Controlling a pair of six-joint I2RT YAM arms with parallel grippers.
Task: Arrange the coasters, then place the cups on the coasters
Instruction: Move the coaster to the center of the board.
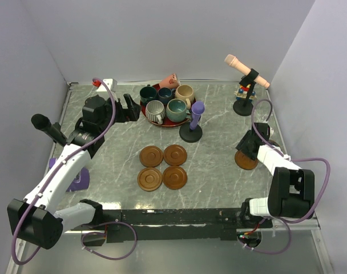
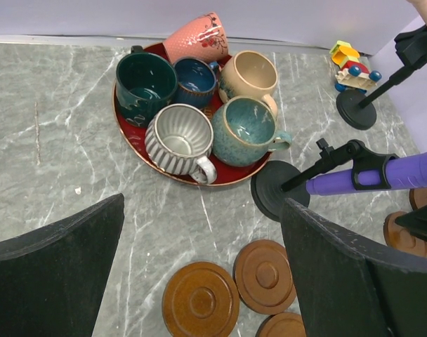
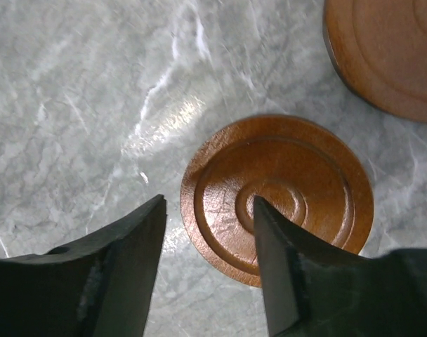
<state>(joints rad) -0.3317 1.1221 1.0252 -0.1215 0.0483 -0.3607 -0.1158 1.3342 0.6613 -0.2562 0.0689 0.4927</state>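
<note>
The flat round brown wooden coaster (image 3: pixel 277 200) with ring grooves lies face-up on the grey marbled tabletop (image 3: pixel 73 84), far over on the right side, directly under my right gripper (image 3: pixel 210 202). A disc has no long axis, so an approach across any part of its rim serves. My right fingers (image 3: pixel 122 267) stand partly apart and hold nothing. One is over bare marble just off the rim and the other over the grooved centre, so the rim sits between them. Whether the tips touch the wood I cannot tell. A second coaster (image 3: pixel 385 56) lies just beside it, with a thin strip of marble between.

The four arranged coasters (image 1: pixel 151 156) form a square at the table's middle, to my left. I judge this one belongs beside them, and my right arm is much the nearer. The marble between is open. The purple toy microphone's black round base (image 1: pixel 191 132) stands behind that path, and the table's right edge is close.

My left gripper (image 2: pixel 203 203) hangs wide open and empty near the glossy red round plate (image 2: pixel 231 175), which carries the six ceramic cups (image 2: pixel 178 140), the pink one tipped over.
</note>
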